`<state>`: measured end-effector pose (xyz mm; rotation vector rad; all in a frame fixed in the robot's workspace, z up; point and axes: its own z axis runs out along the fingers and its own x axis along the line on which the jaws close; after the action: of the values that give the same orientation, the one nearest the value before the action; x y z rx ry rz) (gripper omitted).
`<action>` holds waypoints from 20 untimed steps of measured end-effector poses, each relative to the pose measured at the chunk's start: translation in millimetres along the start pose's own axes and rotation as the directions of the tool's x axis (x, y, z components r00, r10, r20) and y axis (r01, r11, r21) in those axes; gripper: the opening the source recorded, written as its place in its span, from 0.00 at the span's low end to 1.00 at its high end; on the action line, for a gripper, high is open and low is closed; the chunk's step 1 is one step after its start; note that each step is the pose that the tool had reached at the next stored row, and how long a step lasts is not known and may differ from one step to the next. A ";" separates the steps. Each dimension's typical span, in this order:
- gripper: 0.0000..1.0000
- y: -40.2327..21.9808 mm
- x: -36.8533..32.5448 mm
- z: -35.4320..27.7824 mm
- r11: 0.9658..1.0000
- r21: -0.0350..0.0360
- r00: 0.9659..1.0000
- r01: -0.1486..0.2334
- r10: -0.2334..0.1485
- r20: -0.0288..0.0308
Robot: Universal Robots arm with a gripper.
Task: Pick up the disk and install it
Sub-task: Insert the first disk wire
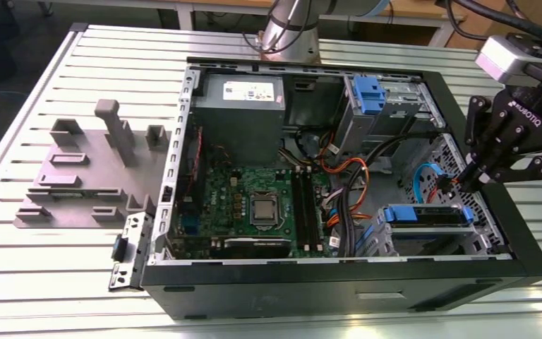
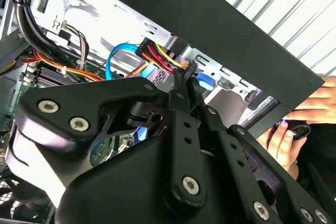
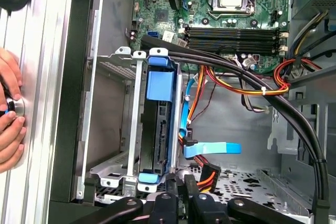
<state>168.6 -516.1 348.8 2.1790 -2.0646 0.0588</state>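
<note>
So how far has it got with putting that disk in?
The disk in its blue frame already sits in the metal bay of the computer case. The tool is shut, pinching a cable plug beside the bay. The plug is not yet connected.

Black case (image 1: 497,233); green motherboard (image 1: 252,205); blue-framed disk (image 1: 426,215); grey slotted holder block (image 1: 87,173); orange-red-yellow wire bundle (image 3: 241,85); black gripper (image 1: 459,182).

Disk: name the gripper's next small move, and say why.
Probably a short nudge of the gripper toward the disk. The disk already sits in its blue carrier inside the cage. The gripper is shut on the power plug, which lies apart from the disk. It pinches the plug.
</note>
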 end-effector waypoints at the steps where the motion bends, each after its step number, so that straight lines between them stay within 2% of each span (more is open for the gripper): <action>1: 0.17 0.0 0.0 0.0 1.000 0.000 1.000 0.000 0.000 0.000; 5: 0.17 0.5 -0.1 0.0 1.000 0.002 1.000 0.000 0.000 -0.001; 7: 0.17 2.8 -0.2 0.2 1.000 0.005 1.000 -0.001 0.001 -0.001; 12: 0.17 11.7 -0.7 0.8 1.000 0.019 1.000 -0.002 0.003 -0.002; 15: 0.17 14.5 -0.4 1.1 1.000 0.028 1.000 -0.004 0.004 -0.002; 18: 0.17 15.1 4.4 2.5 0.999 0.036 1.000 -0.005 0.004 0.001; 20: 0.17 16.1 7.7 3.6 0.999 0.041 1.000 -0.005 0.005 0.006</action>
<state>152.7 -524.9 347.4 2.2008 -2.0904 0.0960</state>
